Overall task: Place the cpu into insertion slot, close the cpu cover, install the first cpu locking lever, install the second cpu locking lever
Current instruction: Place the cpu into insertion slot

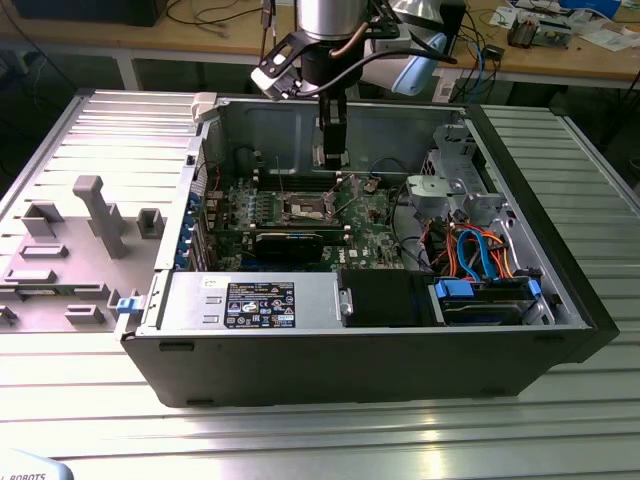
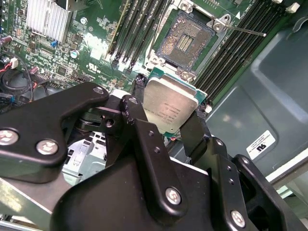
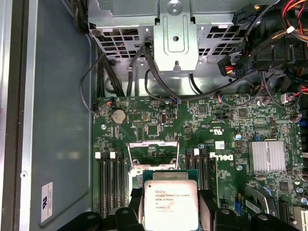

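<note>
Near the insertion slot [image 2: 185, 41], the cpu [image 2: 169, 98] (silver top visible) tight between the 2 fingers of the claw [image 2: 163, 120].

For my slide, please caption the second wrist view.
Gripper holds the cpu close to the empty insertion slot.

"Arm pose?"

"I have the arm [image 1: 328, 18] hanging straight down, with the end effector [image 1: 333, 150] at the bottom — both black fingers [image 2: 144, 139] pinched against the cpu [image 2: 169, 103], one on each side."
</note>
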